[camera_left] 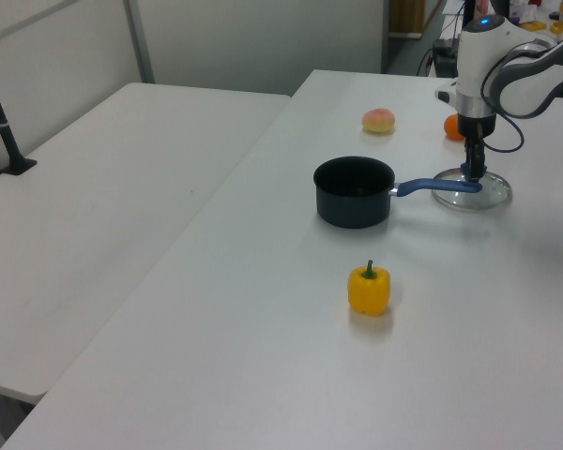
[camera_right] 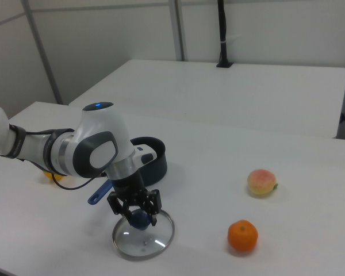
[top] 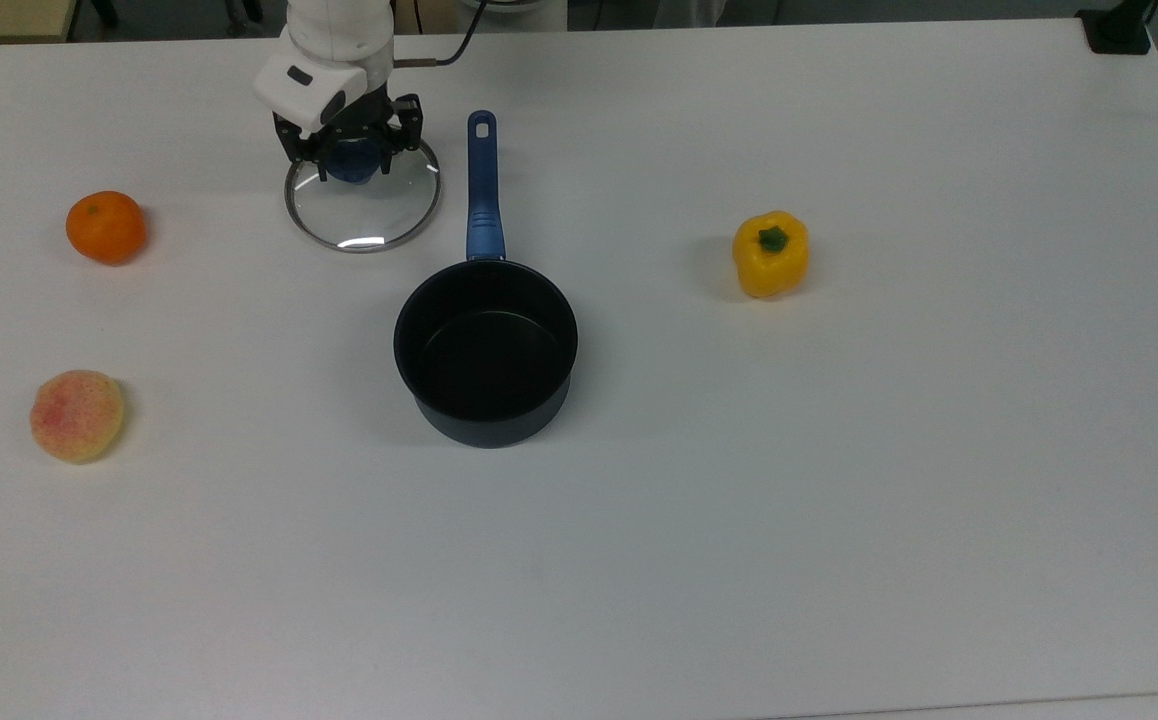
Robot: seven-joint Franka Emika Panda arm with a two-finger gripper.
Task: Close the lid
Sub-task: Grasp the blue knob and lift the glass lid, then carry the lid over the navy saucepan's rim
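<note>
The round clear glass lid with a thin metal rim point(top: 362, 205) is seen lying flat on the white table point(top: 839, 450), just beside the blue handle of the dark saucepan point(top: 485, 350), at the top view's left of that handle. The black two-finger gripper point(top: 349, 160) is positioned over the lid's blue centre knob point(camera_right: 140, 219), with a finger at each side of it; whether the knob is actually clamped cannot be told. An orange fruit point(top: 105, 227), a pink peach point(top: 77, 415) and a yellow bell pepper point(top: 770, 254) are recorded well apart from the lid.
</note>
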